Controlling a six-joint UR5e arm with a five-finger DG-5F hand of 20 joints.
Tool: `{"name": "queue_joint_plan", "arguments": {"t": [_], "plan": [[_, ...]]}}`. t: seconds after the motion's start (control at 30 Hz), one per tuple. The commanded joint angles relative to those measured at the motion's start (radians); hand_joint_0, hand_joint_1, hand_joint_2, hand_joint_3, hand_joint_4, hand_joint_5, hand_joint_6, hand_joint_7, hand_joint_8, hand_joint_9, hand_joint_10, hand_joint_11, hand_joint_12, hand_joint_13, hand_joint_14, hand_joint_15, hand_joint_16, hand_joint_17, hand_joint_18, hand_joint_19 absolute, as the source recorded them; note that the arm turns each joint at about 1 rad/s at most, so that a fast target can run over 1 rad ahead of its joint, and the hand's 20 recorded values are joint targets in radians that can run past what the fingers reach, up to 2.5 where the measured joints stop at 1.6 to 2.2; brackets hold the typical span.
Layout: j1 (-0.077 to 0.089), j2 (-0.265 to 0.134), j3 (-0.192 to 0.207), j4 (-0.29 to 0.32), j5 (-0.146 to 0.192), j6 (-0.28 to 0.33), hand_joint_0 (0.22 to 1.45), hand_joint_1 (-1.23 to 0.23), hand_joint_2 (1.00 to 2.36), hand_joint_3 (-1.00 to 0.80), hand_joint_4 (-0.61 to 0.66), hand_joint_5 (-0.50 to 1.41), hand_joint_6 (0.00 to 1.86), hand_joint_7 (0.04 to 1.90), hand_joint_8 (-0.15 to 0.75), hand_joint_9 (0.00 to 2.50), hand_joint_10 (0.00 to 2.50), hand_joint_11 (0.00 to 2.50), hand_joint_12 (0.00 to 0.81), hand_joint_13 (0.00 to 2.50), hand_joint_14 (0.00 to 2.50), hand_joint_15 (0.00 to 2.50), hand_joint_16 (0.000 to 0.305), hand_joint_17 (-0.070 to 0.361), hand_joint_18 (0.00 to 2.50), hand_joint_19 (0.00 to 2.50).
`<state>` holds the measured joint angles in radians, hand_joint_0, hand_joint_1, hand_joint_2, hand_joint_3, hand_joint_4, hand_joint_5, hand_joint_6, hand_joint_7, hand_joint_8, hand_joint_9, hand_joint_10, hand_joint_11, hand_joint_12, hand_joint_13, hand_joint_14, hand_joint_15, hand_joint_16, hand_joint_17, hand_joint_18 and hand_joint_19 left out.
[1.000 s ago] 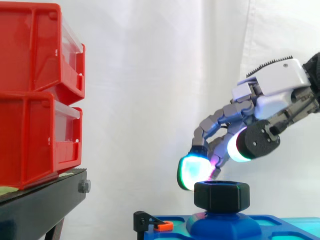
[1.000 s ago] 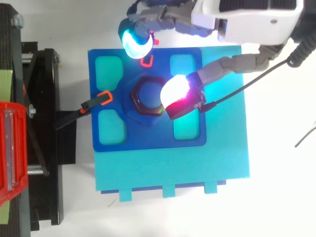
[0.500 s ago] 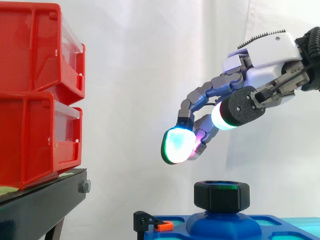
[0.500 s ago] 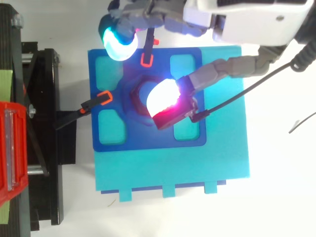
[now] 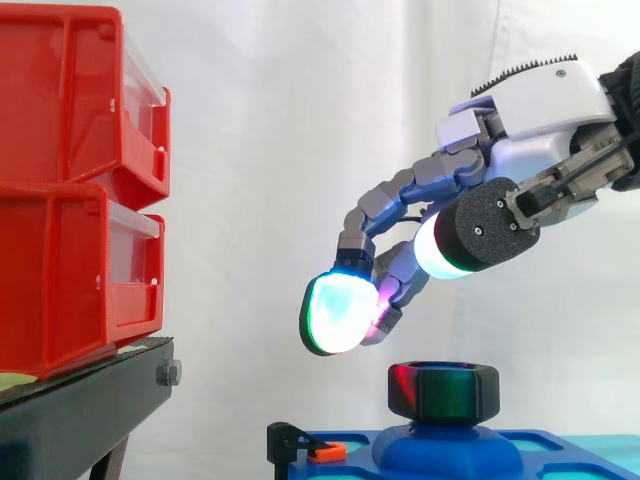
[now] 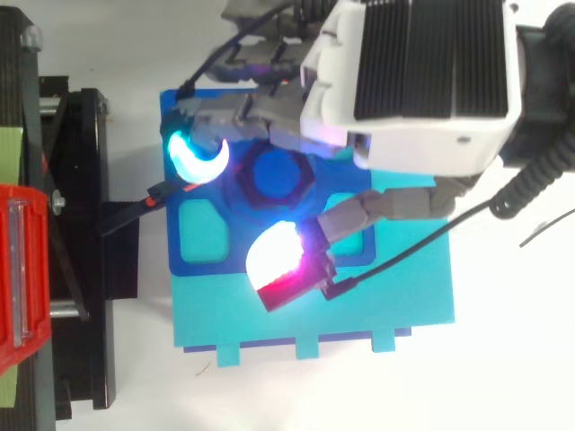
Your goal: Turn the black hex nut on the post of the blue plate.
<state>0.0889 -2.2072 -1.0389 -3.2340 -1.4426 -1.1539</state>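
Fingers (image 5: 335, 312) apart, loosely bent, clamped on nothing. From the side, the glowing pads hang above the black hex nut (image 5: 443, 392) with clear air between, so no contact. From above, one cyan pad lies to one side of the nut and the thumb (image 6: 280, 265) to an adjacent side, with the nut not between them. Judged: the spread is not set to straddle the nut's flats, so the hand (image 6: 422, 81) could not just lower and pinch. No turning is possible from this height. The palm faces down, above the nut and off toward the arm's side.

The nut sits upright on the post (image 6: 274, 172), whose blue top shows through the bore. It rides a raised boss at the middle of the blue plate (image 5: 360, 466). The plate lies on a teal base (image 6: 386, 305) on the white tabletop (image 6: 503, 359). A black clamp (image 6: 135, 211) with an orange tip reaches the plate's edge beside the nut, probably to stop the plate turning with it.

Containers: the pale recesses (image 6: 202, 224) in the plate around the nut show only bare floors. Two red bins (image 5: 70, 190) are stacked on a black stand (image 5: 80, 410), well apart from the nut. Their contents cannot be told.
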Motion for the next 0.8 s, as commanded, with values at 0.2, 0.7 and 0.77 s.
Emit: {"name": "queue_joint_plan", "arguments": {"t": [0.2,0.7,0.77], "plan": [[0.020,0.000,-0.001,-0.004,0.008,0.011,0.50,-0.43,1.00,-0.50,0.25,-0.17,0.50,0.80,0.319,0.69,0.00,0.05,0.400,0.44,0.00,0.05,0.054,0.122,0.14,0.15],[0.009,0.000,-0.018,-0.009,0.001,0.002,0.50,-0.43,1.00,-0.50,0.24,-0.17,0.50,0.80,0.320,0.68,0.00,0.05,0.399,0.44,0.00,0.04,0.054,0.122,0.14,0.15],[0.008,0.000,-0.018,-0.009,-0.001,-0.003,0.50,-0.43,1.00,-0.50,0.25,-0.17,0.50,0.80,0.318,0.69,0.00,0.04,0.399,0.44,0.00,0.05,0.054,0.122,0.14,0.15]]}}
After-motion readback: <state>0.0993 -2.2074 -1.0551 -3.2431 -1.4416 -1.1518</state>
